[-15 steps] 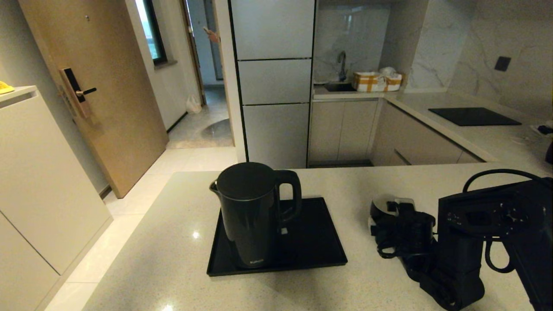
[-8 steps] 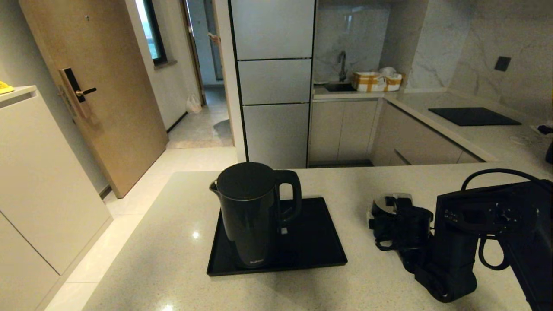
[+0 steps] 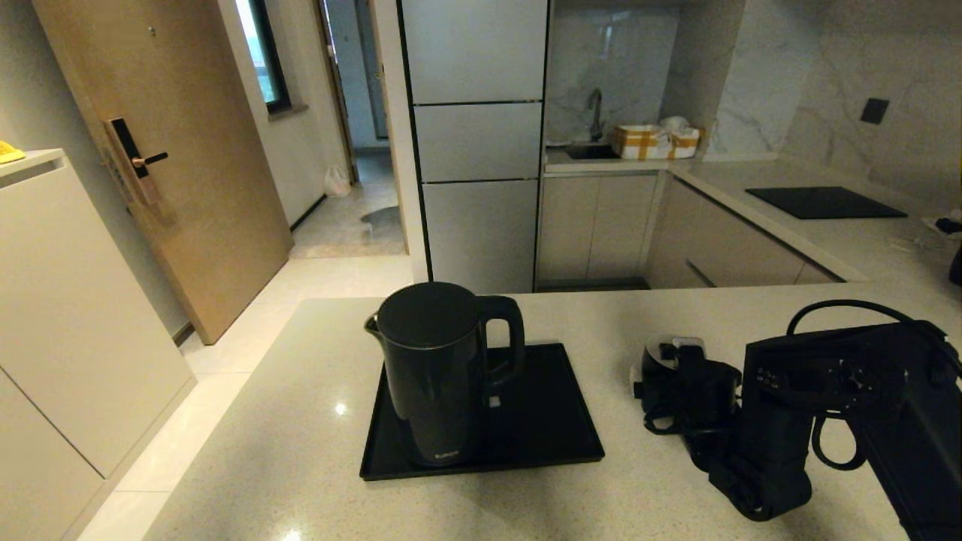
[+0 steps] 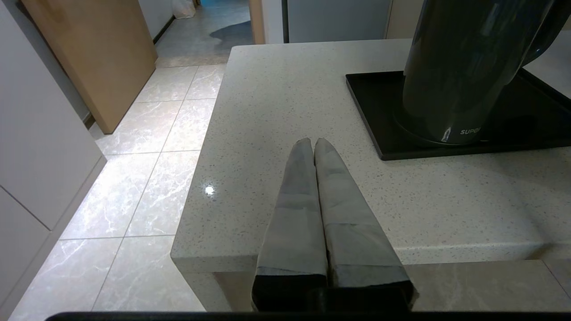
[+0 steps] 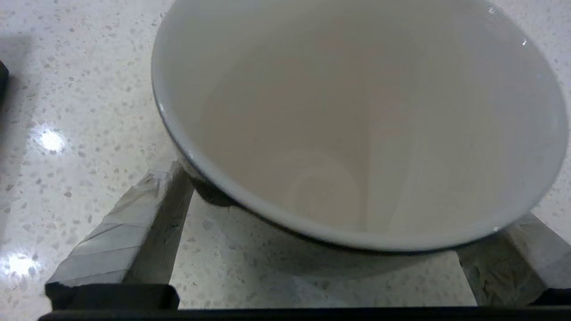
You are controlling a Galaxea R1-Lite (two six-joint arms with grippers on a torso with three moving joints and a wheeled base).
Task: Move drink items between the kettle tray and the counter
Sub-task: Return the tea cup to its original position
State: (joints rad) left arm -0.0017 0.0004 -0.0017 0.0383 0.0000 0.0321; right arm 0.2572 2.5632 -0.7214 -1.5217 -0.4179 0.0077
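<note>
The cup sits between the right gripper's wide-spread jaws

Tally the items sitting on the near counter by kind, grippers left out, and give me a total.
Kettle: 1
Tray: 1
Cup: 1
Total: 3

Right arm: matte black boxy housing with a row of small dots and a round boss on its face, black cable looped over the top. Right gripper fingers and left gripper fingers: grey, tape-wrapped, tapered, on black bases.
</note>
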